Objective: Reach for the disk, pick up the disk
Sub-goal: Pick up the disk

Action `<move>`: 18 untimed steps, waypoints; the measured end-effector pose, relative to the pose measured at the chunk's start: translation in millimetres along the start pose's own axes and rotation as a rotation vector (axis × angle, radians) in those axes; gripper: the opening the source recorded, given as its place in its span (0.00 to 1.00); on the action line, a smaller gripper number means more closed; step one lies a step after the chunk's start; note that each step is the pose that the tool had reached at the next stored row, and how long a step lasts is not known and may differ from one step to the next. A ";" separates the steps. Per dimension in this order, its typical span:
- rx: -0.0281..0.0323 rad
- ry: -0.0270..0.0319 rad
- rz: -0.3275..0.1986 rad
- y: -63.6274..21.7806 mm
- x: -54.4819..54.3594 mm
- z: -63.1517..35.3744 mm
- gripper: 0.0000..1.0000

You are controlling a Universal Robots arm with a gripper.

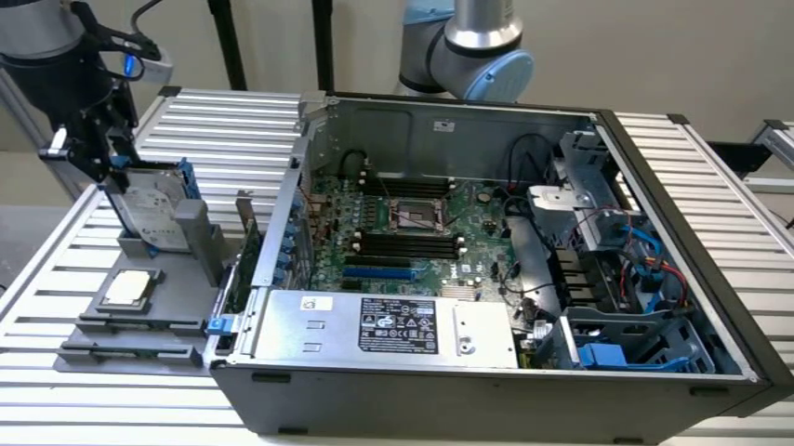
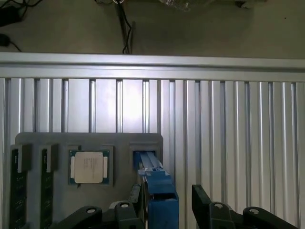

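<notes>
Hovering directly over the disk (image 1: 154,212), the gripper (image 1: 110,160) has its jaws spread wide and released; nothing is clamped. The disk stands on edge in a slot of the grey fixture block (image 1: 130,325) just beneath the tool, leaning a little, with its white label facing outward. In the wrist view the blue carrier (image 2: 157,187) that frames the disk runs up between the two black fingers (image 2: 201,202). One finger sits close beside the carrier and the other stands off it with a clear strip of table showing in the gap. Whether the near finger actually touches the plastic cannot be told. A small square silver chip (image 2: 89,167) lies flat in a recess of the same fixture, one slot over from the tool and apart from it. The fixture rests on a ribbed aluminium table (image 2: 228,119). Right beside the fixture sits an open computer case (image 1: 496,395). Its motherboard is exposed and a grey labelled power-supply box (image 1: 385,325) sits along its near edge.
</notes>
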State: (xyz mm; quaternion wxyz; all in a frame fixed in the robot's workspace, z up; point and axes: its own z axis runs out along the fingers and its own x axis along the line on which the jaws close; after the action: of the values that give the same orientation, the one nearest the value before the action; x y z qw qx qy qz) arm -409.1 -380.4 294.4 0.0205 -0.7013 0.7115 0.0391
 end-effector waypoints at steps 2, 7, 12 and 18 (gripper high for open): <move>-0.0001 -0.0020 0.000 0.4 1.1 0.6 0.54; -0.0001 -0.0026 0.000 0.4 3.1 1.4 0.54; -0.0006 0.0021 0.000 0.3 3.6 2.3 0.54; -0.0007 0.0077 0.000 0.4 3.8 3.8 0.54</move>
State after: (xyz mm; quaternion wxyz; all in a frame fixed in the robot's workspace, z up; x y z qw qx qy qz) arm -409.6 -383.9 290.2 0.0175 -0.7014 0.7116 0.0366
